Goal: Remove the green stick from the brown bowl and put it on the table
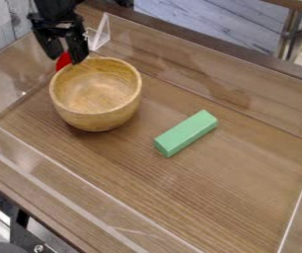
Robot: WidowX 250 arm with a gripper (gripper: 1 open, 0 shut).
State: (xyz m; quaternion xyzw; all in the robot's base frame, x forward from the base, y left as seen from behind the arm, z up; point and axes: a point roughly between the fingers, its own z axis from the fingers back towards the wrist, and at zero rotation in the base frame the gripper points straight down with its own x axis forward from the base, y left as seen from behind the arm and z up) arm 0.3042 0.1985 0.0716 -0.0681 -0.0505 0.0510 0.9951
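Note:
The green stick (187, 132) lies flat on the table (233, 188), right of the brown bowl (97, 94) and apart from it. The bowl's inside shows nothing in it. My gripper (61, 49) hangs at the upper left, behind the bowl's far-left rim, open, with nothing between its black fingers. A bit of red (64, 60) shows just behind the fingers, mostly hidden by them.
Clear plastic edging (140, 203) runs along the table's front and sides. A metal leg (291, 40) stands at the upper right beyond the table. A pale floor lies behind.

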